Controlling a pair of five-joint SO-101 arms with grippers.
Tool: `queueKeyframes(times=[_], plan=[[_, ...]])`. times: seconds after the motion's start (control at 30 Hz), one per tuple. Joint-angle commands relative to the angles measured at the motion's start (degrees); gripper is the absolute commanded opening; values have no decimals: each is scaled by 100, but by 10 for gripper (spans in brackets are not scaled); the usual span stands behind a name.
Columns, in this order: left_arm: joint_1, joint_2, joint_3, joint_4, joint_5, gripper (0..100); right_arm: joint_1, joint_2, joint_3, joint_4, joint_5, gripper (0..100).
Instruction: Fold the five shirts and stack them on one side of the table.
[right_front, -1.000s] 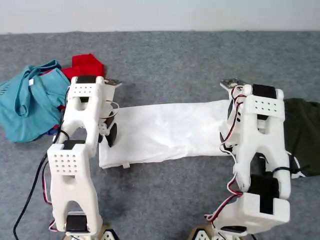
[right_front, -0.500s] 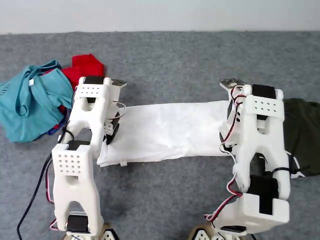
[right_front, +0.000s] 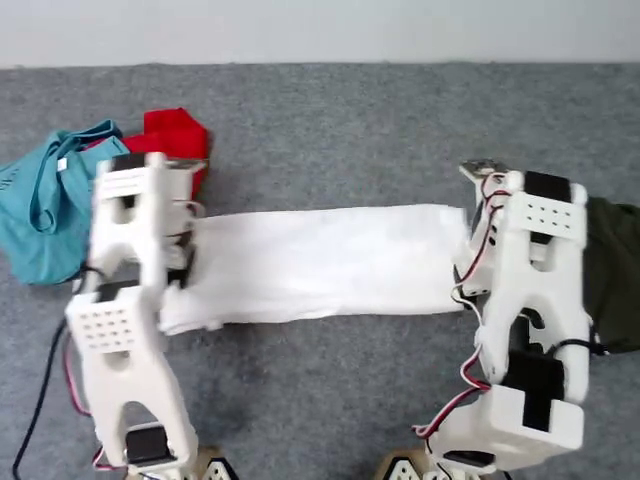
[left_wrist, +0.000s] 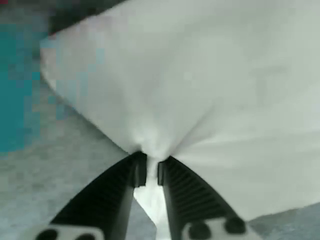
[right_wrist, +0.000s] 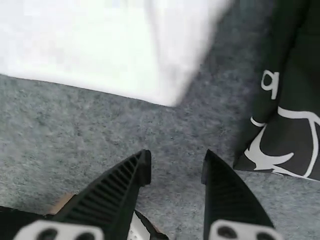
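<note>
White shirt (right_front: 320, 262), a long strip across the middle of the table (right_front: 350, 120): light, limp, likely creases easily, best taken at end corners; left gripper (left_wrist: 147, 170) pinches one end, right gripper (right_wrist: 172, 172) spread, holding nothing, above the table.

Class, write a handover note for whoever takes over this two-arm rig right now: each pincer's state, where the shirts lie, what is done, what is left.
Left pincer: shut on one end of the white shirt.
Right pincer: open, holding nothing, over bare table between the white shirt's other end and the dark shirt.
The white shirt lies as a long strip between the arms. Teal shirt and red shirt are heaped at the far left, unfolded.
Done: white shirt seemingly folded lengthwise.
Left: finish it, fold the rest, stack them on one side.
</note>
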Motion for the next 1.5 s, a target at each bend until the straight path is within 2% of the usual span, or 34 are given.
queueKeyframes(times=[0.0,0.13,0.23,0.57,0.7,1.07,1.27,1.47], plan=[[-642,-422,-48,97,-378,13,163,-286,-62,-92,62,183],[-659,-607,-48,97,-404,13,127,-286,-35,-180,26,183],[-378,-651,-22,105,-387,13,145,-286,-44,-180,26,183],[1653,-677,101,105,536,13,171,-286,-53,-180,26,183],[2303,-932,101,105,668,13,180,-277,-9,-259,26,183],[3385,-2743,101,97,695,13,593,-277,598,-664,35,183],[4114,-2620,101,-211,668,13,567,-277,615,-664,26,183],[4545,-2145,92,-765,677,13,567,-277,624,-664,26,183]])
